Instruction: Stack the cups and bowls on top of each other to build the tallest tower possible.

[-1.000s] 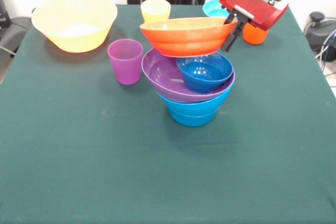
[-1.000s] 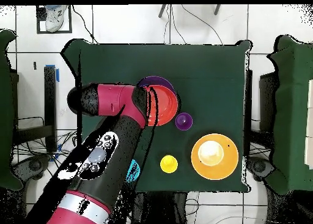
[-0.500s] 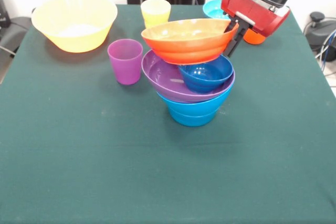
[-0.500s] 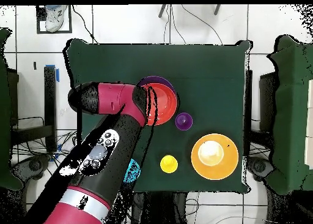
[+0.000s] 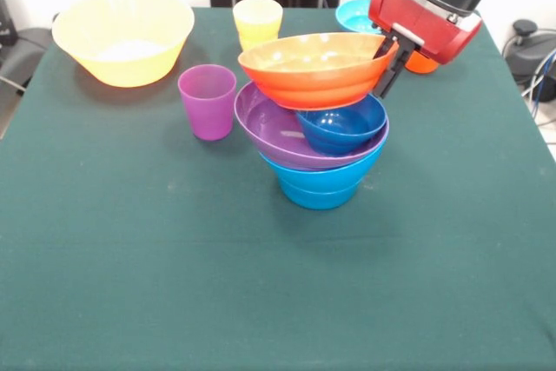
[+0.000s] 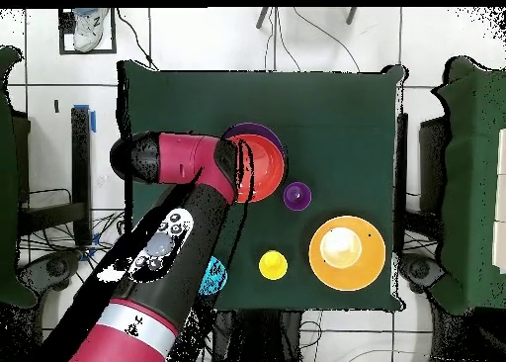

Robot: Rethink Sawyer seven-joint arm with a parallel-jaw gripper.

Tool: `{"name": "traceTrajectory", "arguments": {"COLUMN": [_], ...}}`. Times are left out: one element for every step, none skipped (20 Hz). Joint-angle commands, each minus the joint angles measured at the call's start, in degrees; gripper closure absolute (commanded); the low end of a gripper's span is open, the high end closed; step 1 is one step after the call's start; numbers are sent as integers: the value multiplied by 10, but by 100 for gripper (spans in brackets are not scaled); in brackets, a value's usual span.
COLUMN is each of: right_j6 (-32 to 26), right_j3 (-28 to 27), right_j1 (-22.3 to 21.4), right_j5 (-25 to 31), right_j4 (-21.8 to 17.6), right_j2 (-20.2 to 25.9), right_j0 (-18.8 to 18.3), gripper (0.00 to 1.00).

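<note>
A green tabletop (image 5: 130, 249) carries the bowls and cups, with the red and black arm (image 6: 163, 269) reaching in over its middle. The large yellow bowl (image 5: 123, 36) sits alone at a far corner in the front view. Near the middle stands the tower (image 5: 320, 128): a mid-blue bowl (image 5: 321, 184) at the base, the wide purple bowl (image 5: 274, 132) tilted on it, the small dark blue bowl (image 5: 340, 123) nested inside. Above hangs the wide orange bowl (image 5: 314, 67), its rim pinched by the gripper (image 5: 387, 56). The purple cup (image 5: 208, 101) stands just beside the tower; the yellow cup (image 5: 257, 22), cyan bowl (image 5: 356, 15) and orange cup (image 5: 420, 62) wait behind.
</note>
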Motion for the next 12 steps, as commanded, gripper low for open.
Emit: {"name": "traceTrajectory", "arguments": {"right_j6": [114, 114, 114, 115, 115, 115, 115, 116, 117, 117, 116, 116], "right_j3": [-26, -25, -24, -25, -25, -26, -26, -27, -27, -28, -29, -30], "right_j1": [17, 17, 17, 18, 18, 18, 18, 18, 19, 19, 19, 19], "right_j5": [1, 1, -1, 0, 2, 4, 5, 6, 7, 8, 10, 14], "right_j4": [14, 15, 16, 17, 18, 18, 19, 19, 19, 19, 19, 18], "right_j2": [41, 43, 45, 45, 45, 45, 45, 45, 44, 44, 44, 43], "right_j0": [6, 6, 7, 7, 7, 8, 8, 8, 8, 8, 9, 10], "gripper": [100, 100, 100, 100, 100, 100, 100, 100, 100, 100, 100, 100]}}
